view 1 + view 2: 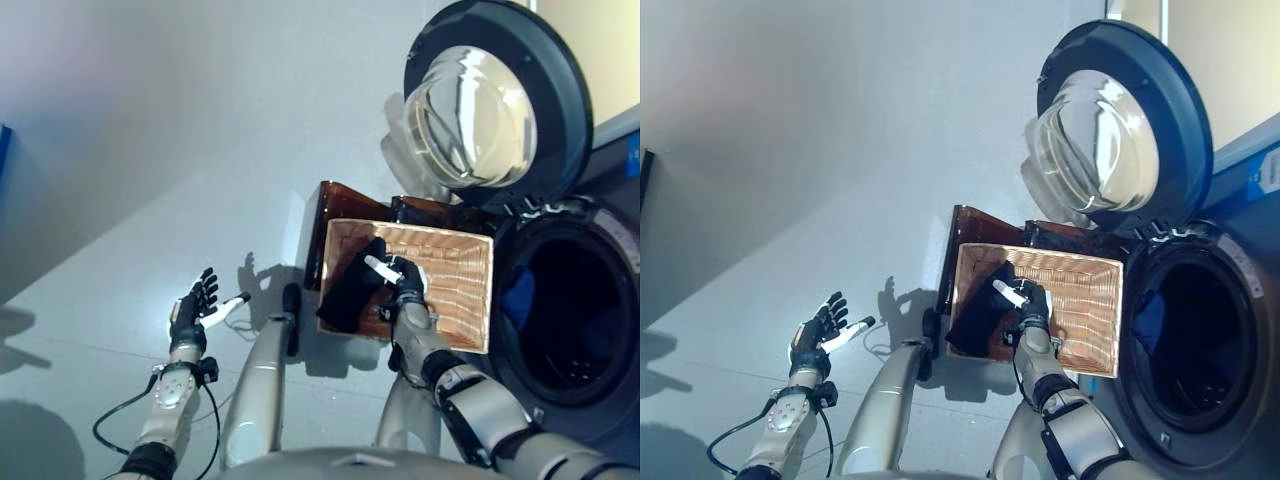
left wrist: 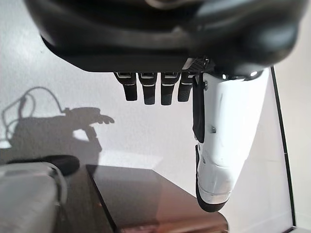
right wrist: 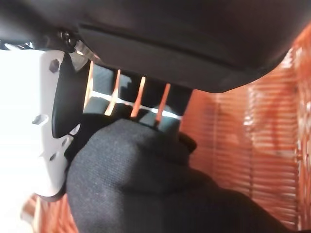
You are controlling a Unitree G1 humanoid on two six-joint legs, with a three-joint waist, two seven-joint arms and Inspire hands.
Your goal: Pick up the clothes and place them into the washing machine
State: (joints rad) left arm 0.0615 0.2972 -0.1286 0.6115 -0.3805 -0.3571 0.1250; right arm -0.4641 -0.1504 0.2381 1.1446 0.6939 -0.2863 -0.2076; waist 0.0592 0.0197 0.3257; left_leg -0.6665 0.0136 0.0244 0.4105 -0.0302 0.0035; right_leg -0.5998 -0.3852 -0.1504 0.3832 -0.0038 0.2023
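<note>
One dark garment [image 1: 350,285] is seen lying in the left side of the wicker basket [image 1: 455,275], with the right hand [image 1: 400,283] closed round its bunched top. The washing machine drum [image 1: 565,310] lies just beside the basket, its door [image 1: 500,105] swung up. A loose pinch could be lost in the lift, and the trailing cloth may be caught on the rim. Cloth pressed between thumb and fingers is shown only in the right wrist view; the left hand [image 1: 195,310], fingers spread and empty over the floor, is placed by the eye views.
</note>
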